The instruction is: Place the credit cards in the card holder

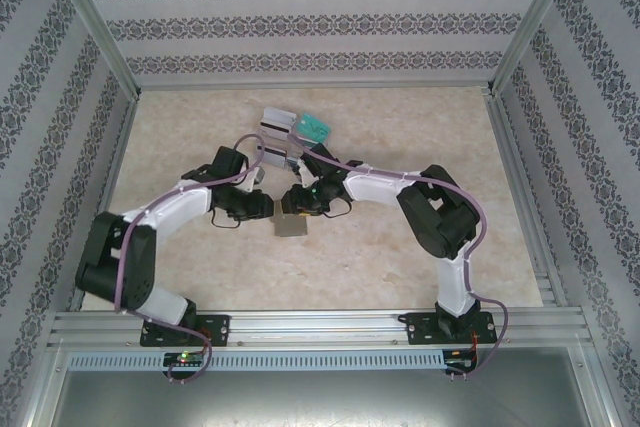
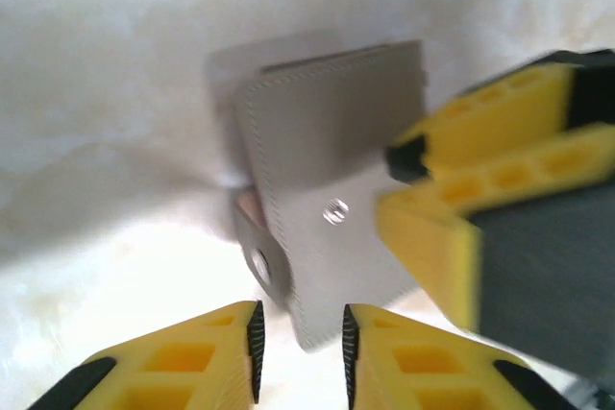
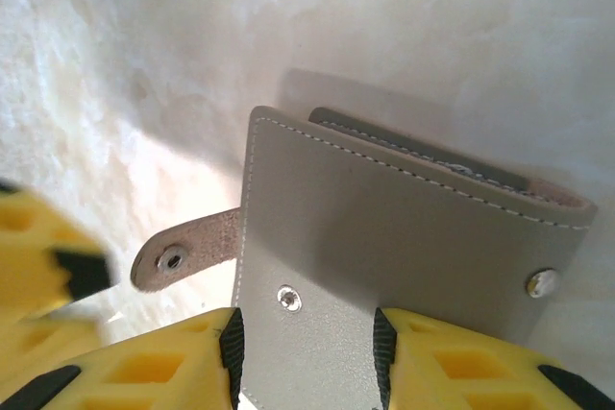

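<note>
While the credit cards, a white-grey one (image 1: 277, 119) and a teal one (image 1: 316, 128), are seen from above lying together at the far side of the surface (image 1: 420, 137), the card holder (image 1: 292, 226) is found well apart from them, nearer the arm bases. The left gripper (image 1: 264, 205) and the right gripper (image 1: 299, 205) are brought together just above it from either side.

In the left wrist view, the card holder (image 2: 327, 189) is shown tilted, with its shadow cast on the surface behind. Its lower corner is placed between the left jaws, which are parted, and a sliver of surface is visible between one pad and the stitched edge, so no grip is made there. The right gripper (image 2: 399, 184) is seen over the holder's right side.

In the right wrist view, the holder's grey face (image 3: 404, 228) is framed by the right jaws, which are set apart around its near edge. Whether they are clamped on it cannot be told. The snap strap (image 3: 183, 252) is seen undone and hanging free. A dark strip is glimpsed behind the front flap, but what it is cannot be made out.

The task is judged to be at an early stage. The holder is unfastened but not laid open, and the cards at the far side are yet to be fetched and inserted.
</note>
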